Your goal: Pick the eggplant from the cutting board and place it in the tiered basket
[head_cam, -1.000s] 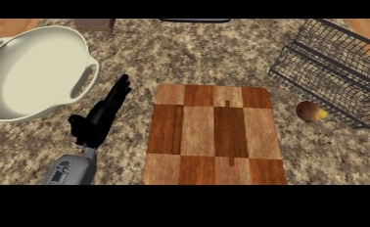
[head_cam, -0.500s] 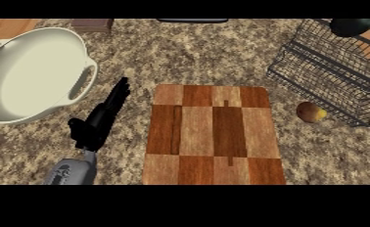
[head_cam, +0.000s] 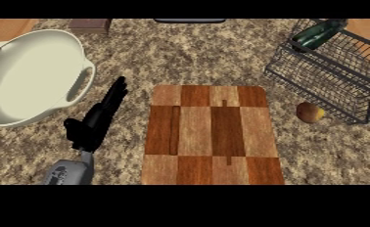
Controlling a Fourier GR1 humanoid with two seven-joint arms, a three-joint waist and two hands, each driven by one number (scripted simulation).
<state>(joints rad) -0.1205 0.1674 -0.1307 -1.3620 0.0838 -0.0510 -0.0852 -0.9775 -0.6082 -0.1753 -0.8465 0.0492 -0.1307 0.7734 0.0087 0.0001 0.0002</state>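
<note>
Head view: dark eggplant (head_cam: 316,34) now over tiered basket (head_cam: 329,81), cutting board (head_cam: 211,135) bare; placement nearly done. Left hand (head_cam: 98,118) open, resting; right hand unseen.

Even, moderately dim light over whole frame, no clear source. Soft shadow under white bowl (head_cam: 39,77) rim at left; faint shadow beside wire basket (head_cam: 325,72) at upper right. Cutting board (head_cam: 211,134) matte, no glare. Speckled bench (head_cam: 188,55) evenly lit. Dark hand (head_cam: 98,118) nearly featureless, detail lost.
</note>
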